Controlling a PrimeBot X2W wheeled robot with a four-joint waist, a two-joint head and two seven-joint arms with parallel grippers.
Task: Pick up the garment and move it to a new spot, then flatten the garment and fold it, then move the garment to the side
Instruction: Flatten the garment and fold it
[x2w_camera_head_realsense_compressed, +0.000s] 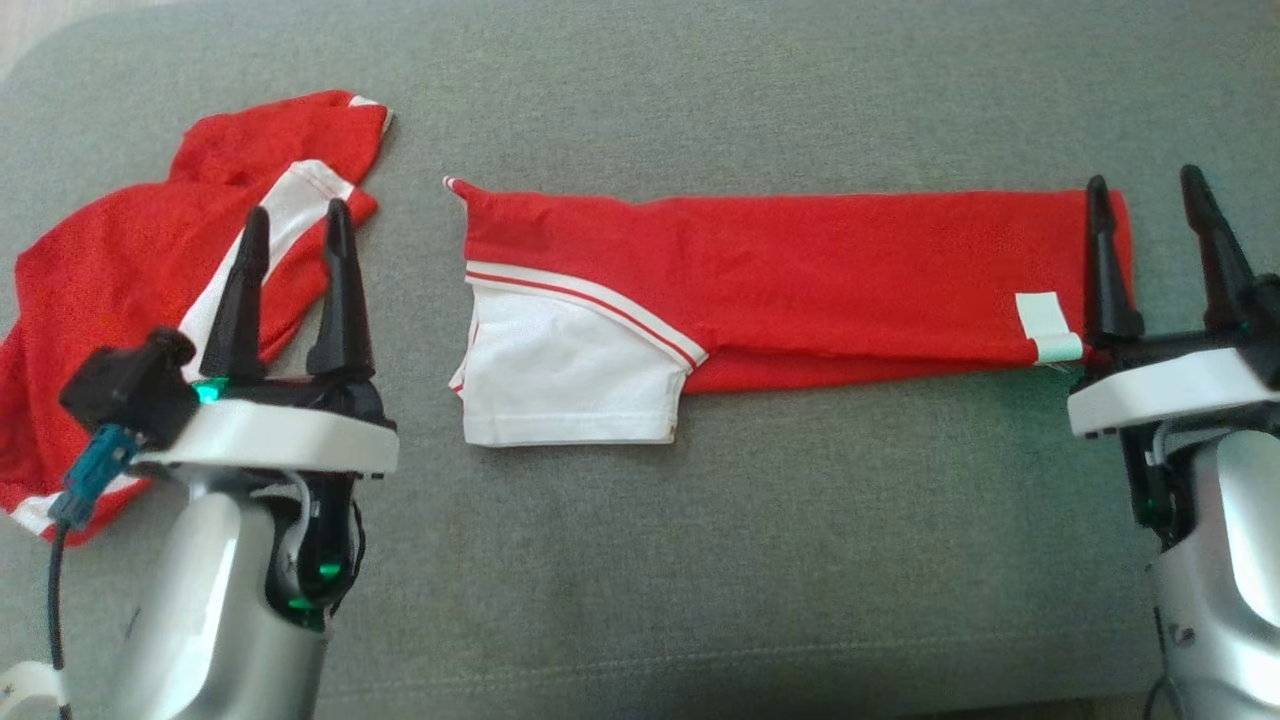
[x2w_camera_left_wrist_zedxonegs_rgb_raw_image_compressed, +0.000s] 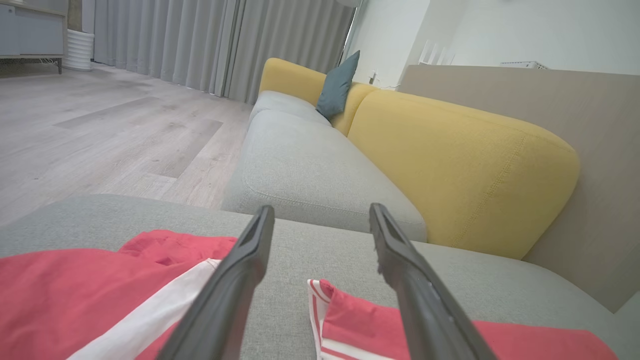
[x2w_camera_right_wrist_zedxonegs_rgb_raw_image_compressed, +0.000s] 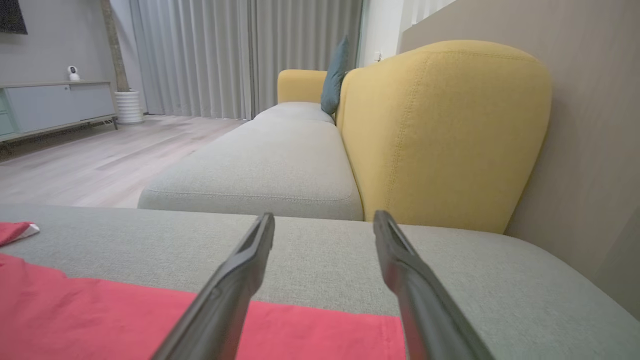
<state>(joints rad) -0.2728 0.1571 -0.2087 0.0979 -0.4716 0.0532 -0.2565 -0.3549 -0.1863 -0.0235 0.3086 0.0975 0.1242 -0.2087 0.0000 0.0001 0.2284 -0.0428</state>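
A red garment (x2w_camera_head_realsense_compressed: 800, 270) with a white sleeve (x2w_camera_head_realsense_compressed: 560, 375) lies folded into a long flat strip across the middle of the grey cushion (x2w_camera_head_realsense_compressed: 700, 560). My right gripper (x2w_camera_head_realsense_compressed: 1145, 190) stands open over the strip's right end, beside a pale label (x2w_camera_head_realsense_compressed: 1045, 325); the right wrist view has the red cloth (x2w_camera_right_wrist_zedxonegs_rgb_raw_image_compressed: 100, 320) under its empty gripper (x2w_camera_right_wrist_zedxonegs_rgb_raw_image_compressed: 324, 222). My left gripper (x2w_camera_head_realsense_compressed: 295, 215) is open and empty above a second, crumpled red-and-white garment (x2w_camera_head_realsense_compressed: 120, 270) at the left. In the left wrist view that gripper (x2w_camera_left_wrist_zedxonegs_rgb_raw_image_compressed: 320, 215) has the crumpled cloth (x2w_camera_left_wrist_zedxonegs_rgb_raw_image_compressed: 75, 290) to its left and the folded strip's corner (x2w_camera_left_wrist_zedxonegs_rgb_raw_image_compressed: 360, 312) below.
The grey cushion joins a longer grey sofa seat (x2w_camera_left_wrist_zedxonegs_rgb_raw_image_compressed: 305, 165) with yellow backrests (x2w_camera_left_wrist_zedxonegs_rgb_raw_image_compressed: 450, 160) and a blue pillow (x2w_camera_left_wrist_zedxonegs_rgb_raw_image_compressed: 337, 85). Wooden floor (x2w_camera_left_wrist_zedxonegs_rgb_raw_image_compressed: 100, 130) lies beyond the cushion's edge. Bare cushion stretches in front of the folded strip.
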